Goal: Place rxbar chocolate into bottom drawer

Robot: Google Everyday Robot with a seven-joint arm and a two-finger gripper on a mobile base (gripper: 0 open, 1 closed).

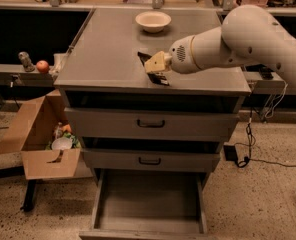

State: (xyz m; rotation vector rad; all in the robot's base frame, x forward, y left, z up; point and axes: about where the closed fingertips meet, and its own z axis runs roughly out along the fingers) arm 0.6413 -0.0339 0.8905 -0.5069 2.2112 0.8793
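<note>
Fingers (157, 64) around one rxbar chocolate (159, 77)

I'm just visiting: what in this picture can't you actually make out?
Camera view, rxbar chocolate: mostly covered by the gripper at the cabinet top; print too small to read.
Camera view, bottom drawer: front cut off by the lower edge.
Camera view, cardboard box: contents too small to name.

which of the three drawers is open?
The bottom drawer: pulled right out, grey floor showing. The top drawer and middle drawer are pushed in. The pincer is up on the cabinet top at the rxbar chocolate.
</note>
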